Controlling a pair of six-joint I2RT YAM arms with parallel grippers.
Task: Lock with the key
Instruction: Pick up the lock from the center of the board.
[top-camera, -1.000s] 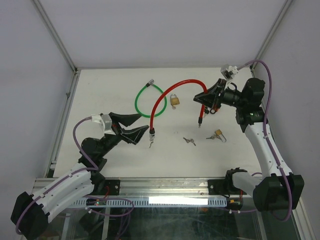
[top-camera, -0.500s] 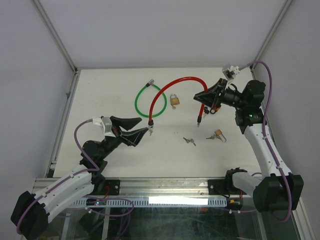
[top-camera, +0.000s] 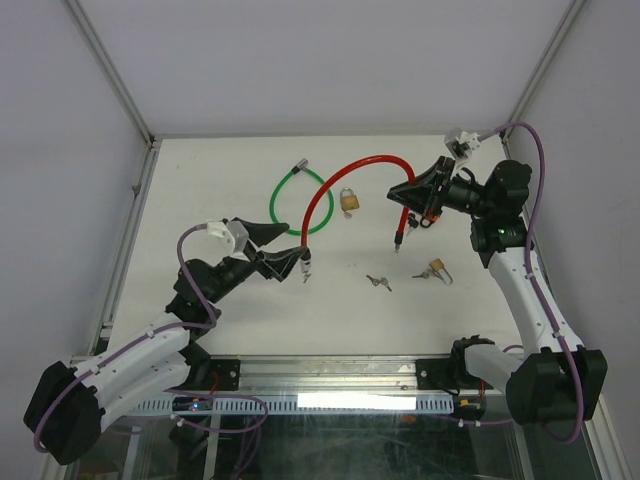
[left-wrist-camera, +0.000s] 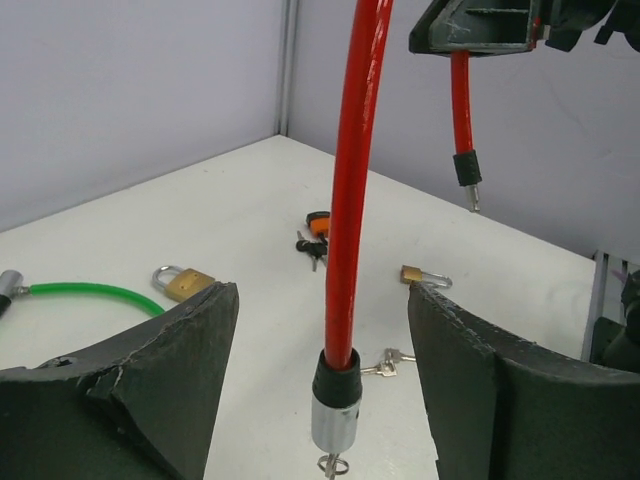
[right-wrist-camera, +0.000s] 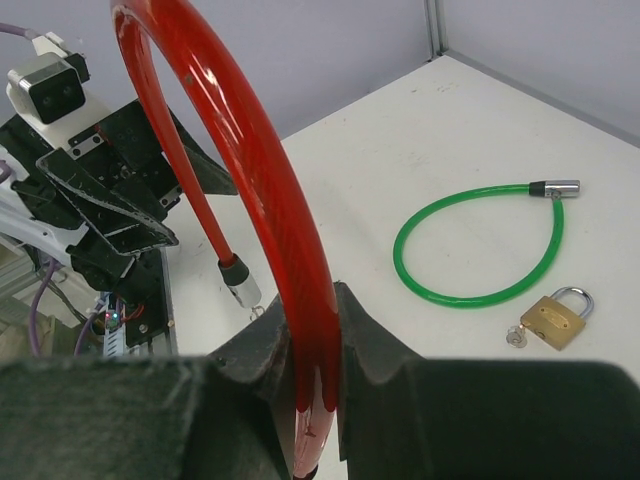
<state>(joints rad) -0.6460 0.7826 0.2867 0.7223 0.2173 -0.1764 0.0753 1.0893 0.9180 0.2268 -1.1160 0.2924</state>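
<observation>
Right gripper (top-camera: 408, 198) clamps the cable (top-camera: 330, 185); left gripper (top-camera: 290, 255) gapes around its dangling end (left-wrist-camera: 336, 425), which may swing clear before closure.

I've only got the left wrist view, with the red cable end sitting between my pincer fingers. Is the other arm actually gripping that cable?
Observer: Yes. The right wrist view shows the right pincer shut on the red cable, clamped between its fingers.
Operator: How does it run to me?
Observer: From above, it arches over the table from that grip to the open left pincer.
Operator: And the green cable?
Observer: The green cable lies curled into a ring, and from above the red arch passes over its right edge.
</observation>
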